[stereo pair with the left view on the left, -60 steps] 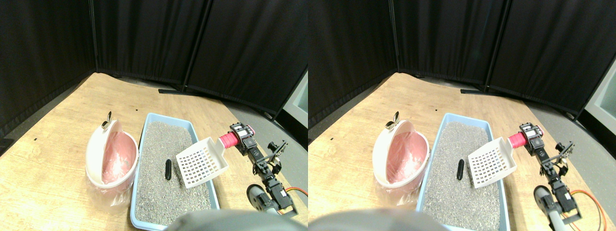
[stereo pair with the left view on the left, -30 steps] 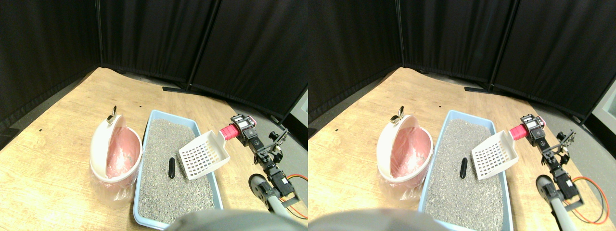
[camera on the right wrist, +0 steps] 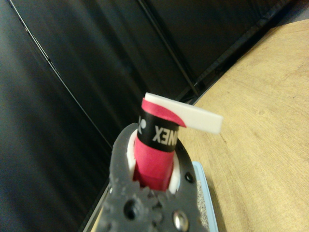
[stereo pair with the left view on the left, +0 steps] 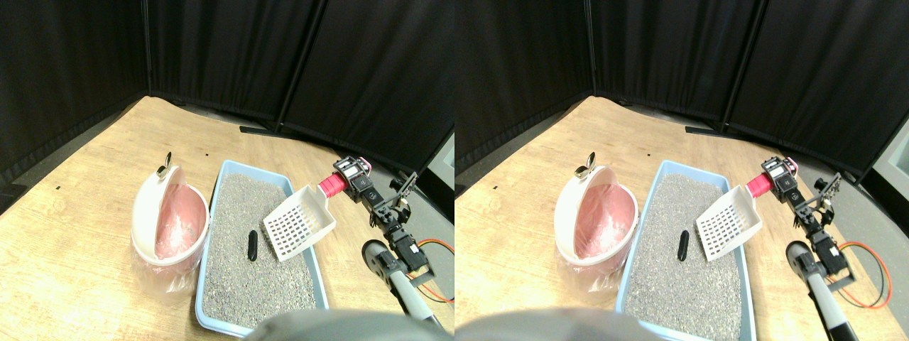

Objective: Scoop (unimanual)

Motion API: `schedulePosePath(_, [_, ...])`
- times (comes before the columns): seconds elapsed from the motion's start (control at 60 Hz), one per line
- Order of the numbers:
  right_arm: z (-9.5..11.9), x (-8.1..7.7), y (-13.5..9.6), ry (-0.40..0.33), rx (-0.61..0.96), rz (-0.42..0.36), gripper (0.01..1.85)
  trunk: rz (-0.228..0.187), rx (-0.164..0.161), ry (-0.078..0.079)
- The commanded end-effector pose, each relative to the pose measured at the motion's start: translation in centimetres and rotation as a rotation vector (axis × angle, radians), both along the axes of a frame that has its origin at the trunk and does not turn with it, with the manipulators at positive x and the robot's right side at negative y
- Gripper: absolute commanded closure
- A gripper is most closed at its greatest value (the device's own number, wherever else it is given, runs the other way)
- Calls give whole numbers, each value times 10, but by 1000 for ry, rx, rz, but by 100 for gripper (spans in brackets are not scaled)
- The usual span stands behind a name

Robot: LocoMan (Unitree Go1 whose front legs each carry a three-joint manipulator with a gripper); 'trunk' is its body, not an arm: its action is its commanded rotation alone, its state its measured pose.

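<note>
A white slotted scoop (stereo pair with the left view on the left: 297,224) hangs tilted over the right side of the blue litter box (stereo pair with the left view on the left: 214,190), its front edge low and close to the grey litter. Its red wrapped handle (stereo pair with the left view on the left: 329,185) points up and right into my right gripper (stereo pair with the left view on the left: 349,174), which is shut on it. In the wrist view the grey jaws close around the red handle (camera on the right wrist: 154,150), and the scoop's white back edge (camera on the right wrist: 193,116) shows beyond. A small black piece (stereo pair with the left view on the left: 251,246) lies on the litter just left of the scoop's front edge.
A white and pink bin (stereo pair with the left view on the left: 167,220) lined with a clear bag stands left of the litter box, touching it. Black curtain panels close off the back. An orange cable (stereo pair with the left view on the left: 434,250) lies at the right.
The camera shifted after the earliest frame. Since half a second ago the handle and gripper have risen and moved slightly left, tilting the scoop more steeply. The black piece has not moved.
</note>
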State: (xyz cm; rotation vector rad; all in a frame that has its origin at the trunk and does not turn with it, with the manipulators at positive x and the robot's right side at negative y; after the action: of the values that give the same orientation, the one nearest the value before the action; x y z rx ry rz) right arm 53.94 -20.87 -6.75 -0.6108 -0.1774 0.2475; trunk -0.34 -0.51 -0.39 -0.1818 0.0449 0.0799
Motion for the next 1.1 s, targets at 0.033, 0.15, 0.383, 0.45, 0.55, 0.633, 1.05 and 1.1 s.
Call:
schedulePosePath(0.033, [7,2,3,-48,-36,22,180,12,-27,21])
schedulePosePath(0.15, [7,3,6,-46,-80,41,180,13,-31,28])
schedulePosePath(0.383, [-8,5,18,-21,-116,94,180,29,-50,48])
schedulePosePath(0.45, [-14,5,22,-15,-112,116,180,43,-57,46])
schedulePosePath(0.55, [-25,4,30,19,-114,99,180,60,-74,60])
schedulePosePath(0.633, [-31,2,36,44,-90,102,180,70,-89,71])
schedulePosePath(1.05, [-93,-23,87,212,65,173,180,117,-155,121])
schedulePosePath(1.1, [-96,-25,92,221,79,176,180,124,-164,127])
